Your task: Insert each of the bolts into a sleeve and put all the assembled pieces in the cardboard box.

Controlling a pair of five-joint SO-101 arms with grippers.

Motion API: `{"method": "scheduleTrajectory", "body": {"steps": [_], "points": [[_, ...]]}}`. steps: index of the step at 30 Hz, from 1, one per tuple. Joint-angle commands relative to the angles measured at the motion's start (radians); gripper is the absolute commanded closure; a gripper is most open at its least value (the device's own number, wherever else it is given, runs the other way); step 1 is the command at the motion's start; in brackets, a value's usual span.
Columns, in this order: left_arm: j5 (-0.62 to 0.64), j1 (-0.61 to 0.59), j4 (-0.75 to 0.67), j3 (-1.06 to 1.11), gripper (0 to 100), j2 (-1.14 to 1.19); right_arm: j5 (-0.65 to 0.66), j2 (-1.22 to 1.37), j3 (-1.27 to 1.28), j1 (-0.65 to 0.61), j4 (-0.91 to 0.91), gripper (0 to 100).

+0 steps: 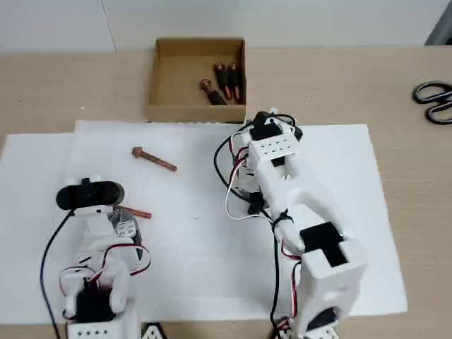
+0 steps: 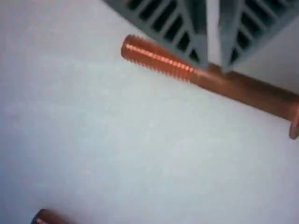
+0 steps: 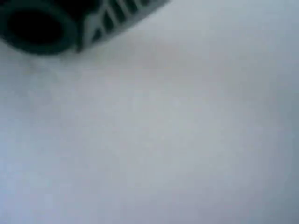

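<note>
At 7 o'clock on the table (image 1: 42,92), low over the white paper (image 1: 191,240): the left gripper (image 2: 213,63), drawn almost together, with just a thin slit between the ribbed grey fingers (image 2: 173,23). Not closed around anything. Right at the tips, a copper bolt (image 2: 243,88), lying flat on the paper and crossing the slit where the thread meets the smooth shank. Whether tips and bolt touch: cannot tell. From above, pokes out of that gripper toward 3 o'clock.

Toward 1 o'clock from the left gripper, well apart from it, a second bolt (image 1: 154,159), loose on the paper, head toward 10 o'clock, tip toward 4 o'clock.

At 12 o'clock of the table, the cardboard box (image 1: 194,111), standing at the paper's far edge, with three assembled pieces (image 1: 224,83) gathered in its 3 o'clock half.

At 5 o'clock, the right arm (image 1: 311,212), stretched toward the box, with the right gripper (image 3: 112,14) close over the paper; spread or closed, cannot tell.

At 2 o'clock, near the table's edge and off the paper, scissors (image 1: 434,101).
</note>
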Motion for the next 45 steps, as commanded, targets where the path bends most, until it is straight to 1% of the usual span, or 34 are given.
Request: {"method": "scheduleTrajectory", "body": {"steps": [1,10,11,14,19,24,28,30,32,35,38,40,42,45], "points": [[-0.003,-0.002,-0.017,-0.01,99,-0.011,0.025,-0.008,-0.011,-0.005,0.002,99.5],[-0.003,-0.002,-0.017,-0.01,99,-0.011,0.028,-0.027,-0.012,-0.008,0.004,99.5],[-0.003,-0.002,-0.017,-0.01,99,-0.011,0.038,-0.041,-0.012,-0.008,0.004,99.5],[-0.003,-0.002,-0.018,-0.01,99,-0.011,0.126,-0.062,-0.009,-0.01,0.002,99.5],[-0.003,-0.002,-0.017,-0.008,99,-0.011,0.186,-0.071,-0.009,-0.013,0.012,99.5],[-0.003,-0.002,-0.018,-0.008,99,-0.011,0.203,-0.073,-0.012,-0.047,0.053,99.4],[-0.003,-0.002,-0.017,-0.008,99,-0.011,0.206,-0.073,-0.012,-0.044,0.061,99.3],[-0.003,-0.002,-0.017,-0.008,99,-0.011,0.239,-0.073,-0.012,-0.042,0.062,97.1],[-0.003,-0.002,-0.017,-0.008,99,-0.011,0.267,-0.073,-0.014,-0.039,0.077,91.8],[-0.003,-0.002,-0.017,-0.008,99,-0.011,0.273,-0.071,-0.012,-0.039,0.081,83.4],[-0.003,-0.002,-0.017,-0.008,99,-0.011,0.273,-0.071,-0.012,-0.039,0.081,77.6],[-0.003,-0.002,-0.017,-0.008,99,-0.011,0.275,-0.073,-0.012,-0.044,0.082,76.3],[-0.005,-0.002,-0.017,-0.007,99,-0.011,0.275,-0.074,-0.012,-0.047,0.093,77.0],[-0.005,-0.002,-0.017,-0.005,99,-0.011,0.275,-0.094,-0.04,-0.053,0.163,78.6]]}}
